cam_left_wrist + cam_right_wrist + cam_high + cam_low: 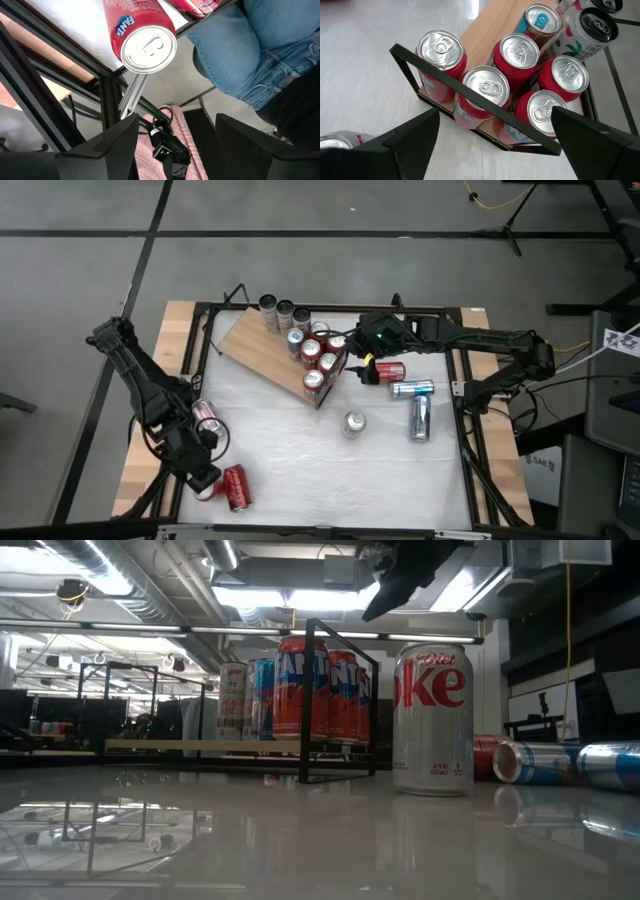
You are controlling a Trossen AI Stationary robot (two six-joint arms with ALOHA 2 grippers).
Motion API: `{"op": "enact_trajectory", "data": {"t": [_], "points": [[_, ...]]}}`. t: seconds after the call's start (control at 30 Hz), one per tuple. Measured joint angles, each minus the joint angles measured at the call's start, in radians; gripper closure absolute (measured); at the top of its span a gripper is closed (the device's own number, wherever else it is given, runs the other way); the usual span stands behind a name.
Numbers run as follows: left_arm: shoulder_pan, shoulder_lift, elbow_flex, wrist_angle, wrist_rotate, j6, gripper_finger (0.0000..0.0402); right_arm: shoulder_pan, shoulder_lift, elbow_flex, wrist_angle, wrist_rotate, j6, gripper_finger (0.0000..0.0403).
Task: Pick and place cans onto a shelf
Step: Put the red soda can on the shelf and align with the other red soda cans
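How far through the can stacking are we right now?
Done: several cans stand on the shelf. In hand: nothing; the right tool hangs open above the red cans at the frame end, and the left tool is open near a red can. Left: an upright silver can, lying cans and three by the left arm.

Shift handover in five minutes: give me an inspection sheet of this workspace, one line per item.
Surface: white tabletop, glossy, wooden side strips.
Job's things: shelf lies angled; a cluster of upright cans at its framed end, three more at its far edge. Upright Diet Coke can off the shelf; toppled cans nearby; two red cans lie beside the left arm.
Clutter: nothing seen.
Grippers: left pincer open at the table's near-left edge, holding nothing; right pincer open above the shelf's cans.
Cables: yellow cable on the floor.
Surroundings: person in jeans at the table edge.
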Motion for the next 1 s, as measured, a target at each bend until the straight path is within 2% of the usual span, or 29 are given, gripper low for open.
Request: {"op": "enact_trajectory", "data": {"t": [0.33, 0.73, 1.0], "points": [[0.0, 0.006, 0.0, -0.002, -0.008, 0.057, 0.0142, 0.0, 0.0, 0.0, 0.0, 0.0, 0.0, 0.0031], [-0.055, 0.113, 0.0, -0.002, -0.017, 0.06, 0.0052, 0.0, 0.0, 0.0, 0.0, 0.0, 0.0, 0.0031], [-0.055, 0.173, 0.0, -0.002, -0.082, 0.062, 0.004, 0.0, 0.0, 0.0, 0.0, 0.0, 0.0, 0.0031]]}}
